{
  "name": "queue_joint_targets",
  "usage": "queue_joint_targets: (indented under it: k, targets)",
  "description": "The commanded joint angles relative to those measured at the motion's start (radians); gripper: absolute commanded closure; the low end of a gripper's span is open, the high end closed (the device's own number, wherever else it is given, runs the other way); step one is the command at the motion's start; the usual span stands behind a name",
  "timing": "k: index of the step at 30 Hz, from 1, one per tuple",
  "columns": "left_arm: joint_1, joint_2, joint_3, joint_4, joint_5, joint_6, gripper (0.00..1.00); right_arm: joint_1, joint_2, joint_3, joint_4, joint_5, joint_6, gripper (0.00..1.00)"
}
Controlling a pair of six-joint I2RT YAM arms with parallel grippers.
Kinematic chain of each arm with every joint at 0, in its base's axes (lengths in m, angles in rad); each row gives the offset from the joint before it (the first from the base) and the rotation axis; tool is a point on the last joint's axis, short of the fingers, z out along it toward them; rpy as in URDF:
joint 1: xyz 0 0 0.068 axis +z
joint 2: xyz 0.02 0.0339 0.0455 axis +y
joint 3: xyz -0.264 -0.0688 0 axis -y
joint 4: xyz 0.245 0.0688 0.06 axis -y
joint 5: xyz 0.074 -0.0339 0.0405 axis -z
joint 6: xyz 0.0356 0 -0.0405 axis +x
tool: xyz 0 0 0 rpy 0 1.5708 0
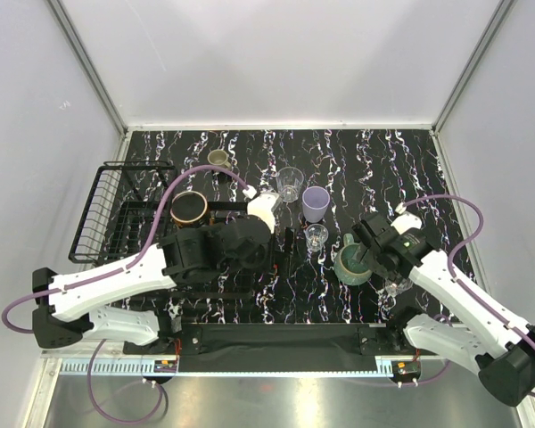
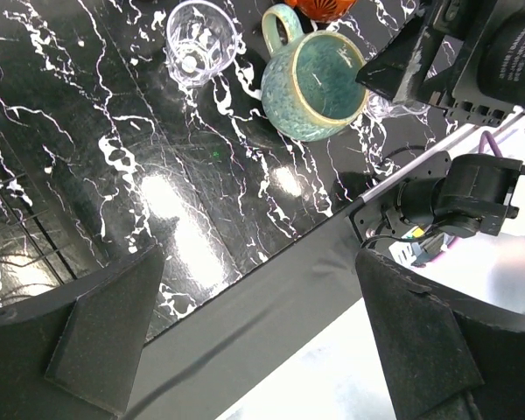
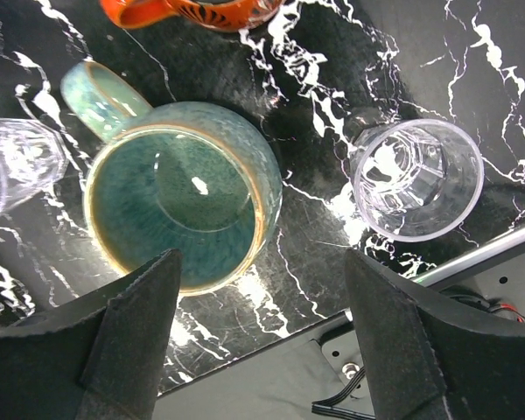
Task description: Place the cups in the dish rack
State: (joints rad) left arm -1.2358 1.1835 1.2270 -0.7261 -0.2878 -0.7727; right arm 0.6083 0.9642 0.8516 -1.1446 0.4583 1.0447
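The black wire dish rack point(image 1: 116, 209) stands at the left, with a dark copper-rimmed mug point(image 1: 188, 209) on its right part. The teal mug point(image 1: 350, 266) stands upright at centre right. My right gripper point(image 1: 367, 251) hovers open just above it; in the right wrist view point(image 3: 262, 350) the mug point(image 3: 184, 206) lies between and ahead of the fingers, with a clear glass point(image 3: 417, 179) to its right. My left gripper point(image 1: 283, 251) is open and empty over the table's near middle point(image 2: 262, 350). The teal mug point(image 2: 319, 83) also shows ahead of it.
An olive-beige mug point(image 1: 218, 159), a clear glass point(image 1: 290, 183), a lavender cup point(image 1: 316, 203) and a small clear glass point(image 1: 316, 236) stand mid-table. A red-orange cup point(image 3: 201, 10) sits just beyond the teal mug. Another glass point(image 1: 395, 287) stands beside the right arm. White walls enclose the table.
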Motion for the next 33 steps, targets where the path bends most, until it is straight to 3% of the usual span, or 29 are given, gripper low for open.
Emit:
queue_joint_targets:
  k: [1, 11, 16, 18, 19, 28, 32, 33]
  targets:
    - [0.009, 0.001, 0.057, -0.007, 0.024, -0.005, 0.01, -0.005, 0.005, -0.016, 0.022, 0.0, 0.031, 0.2]
    - [0.015, 0.007, 0.06, 0.014, 0.062, 0.024, 0.01, -0.005, 0.042, -0.068, 0.068, -0.044, 0.032, 0.23]
    - [0.018, 0.014, 0.057, 0.028, 0.088, 0.026, 0.01, -0.005, 0.073, -0.108, 0.117, -0.081, 0.032, 0.37]
    - [0.018, 0.022, 0.051, 0.037, 0.102, 0.018, 0.01, -0.005, 0.079, -0.111, 0.12, -0.076, 0.032, 0.37]
    - [0.018, 0.025, 0.052, 0.034, 0.104, 0.013, 0.01, -0.005, 0.083, -0.111, 0.121, -0.078, 0.031, 0.44]
    - [0.018, 0.016, 0.017, 0.036, 0.13, -0.033, 0.01, -0.007, 0.074, -0.157, 0.163, -0.171, 0.009, 0.55]
    - [0.018, -0.002, 0.005, 0.034, 0.13, -0.04, 0.01, -0.004, 0.064, -0.181, 0.157, -0.222, -0.012, 0.73]
    - [0.016, -0.002, 0.0, 0.036, 0.13, -0.042, 0.01, -0.004, 0.047, -0.184, 0.157, -0.234, -0.015, 0.73]
